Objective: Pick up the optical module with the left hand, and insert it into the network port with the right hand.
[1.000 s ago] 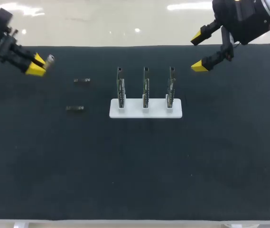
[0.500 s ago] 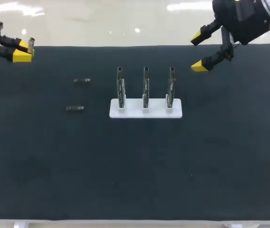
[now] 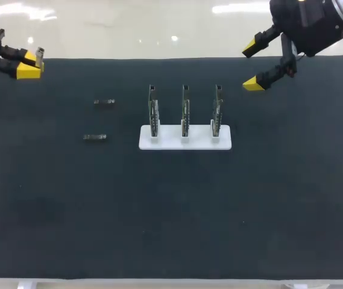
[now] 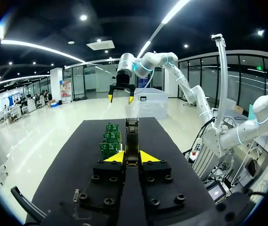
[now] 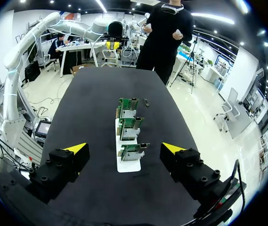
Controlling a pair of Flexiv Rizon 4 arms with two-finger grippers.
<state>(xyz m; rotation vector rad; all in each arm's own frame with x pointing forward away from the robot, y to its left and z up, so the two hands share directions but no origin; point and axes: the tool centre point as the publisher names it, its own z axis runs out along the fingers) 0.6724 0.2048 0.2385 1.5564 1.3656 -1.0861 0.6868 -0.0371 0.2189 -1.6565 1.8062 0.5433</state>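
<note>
Black table (image 3: 159, 211): left tool (image 3: 32, 63) clamping optical module (image 4: 132, 134), moved slightly at far-left corner; right tool (image 3: 254, 64) released.

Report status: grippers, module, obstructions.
Left gripper shut on optical module, table's far-left corner. Right gripper open, above far-right side. Two spare modules left of port boards, nothing blocking.

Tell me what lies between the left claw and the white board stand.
A loose module and a second module on the dark mat, seen in head view.
</note>
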